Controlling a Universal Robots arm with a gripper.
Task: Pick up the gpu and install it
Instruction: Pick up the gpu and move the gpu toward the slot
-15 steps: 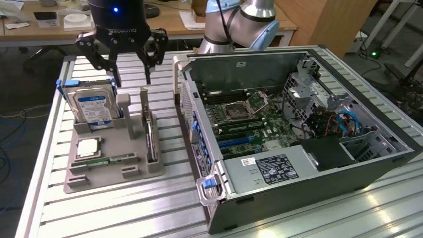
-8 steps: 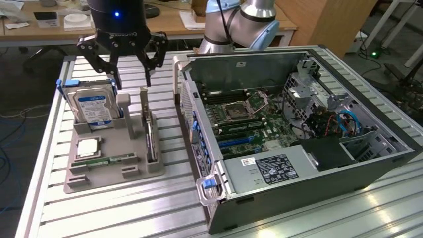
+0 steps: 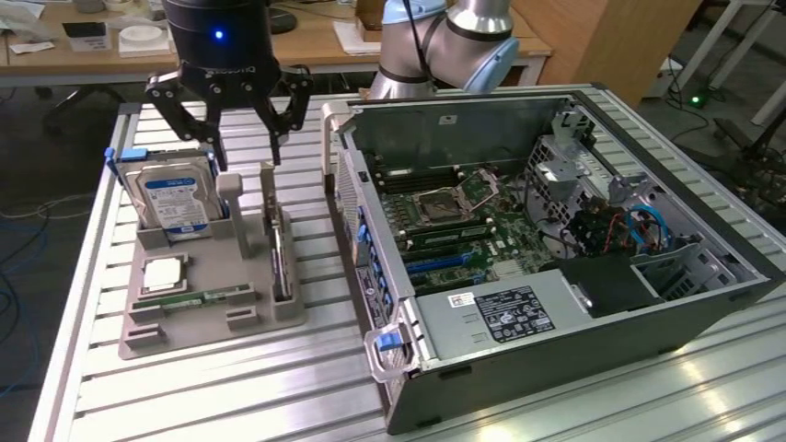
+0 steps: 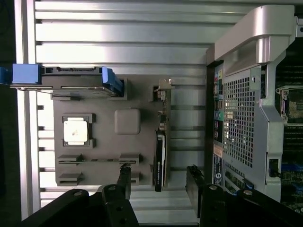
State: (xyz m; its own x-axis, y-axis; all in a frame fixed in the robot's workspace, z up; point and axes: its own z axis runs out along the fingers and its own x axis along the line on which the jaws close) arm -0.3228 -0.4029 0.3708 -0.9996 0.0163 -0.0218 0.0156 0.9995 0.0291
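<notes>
The gpu [image 3: 283,265] is a thin black card standing on its edge in a slot of the grey holder tray [image 3: 215,322], beside the open computer case [image 3: 553,230]. In the wrist view the gpu [image 4: 160,158] shows edge-on, with its metal bracket at one end. My gripper [image 3: 246,155] hangs open high above the card, clear of it and holding nothing. Seen from the wrist, the gripper [image 4: 158,182] straddles the line of the card, and one of its fingers [image 4: 124,182] stands over the tray [image 4: 106,146].
On the same tray a silver hard drive [image 3: 172,198] with blue rails stands upright, a square processor [image 3: 164,274] lies flat, and a slim green memory stick [image 3: 197,297] lies near it. Inside the case the motherboard [image 3: 461,216] is exposed. A slatted metal table [image 3: 221,396] carries everything.
</notes>
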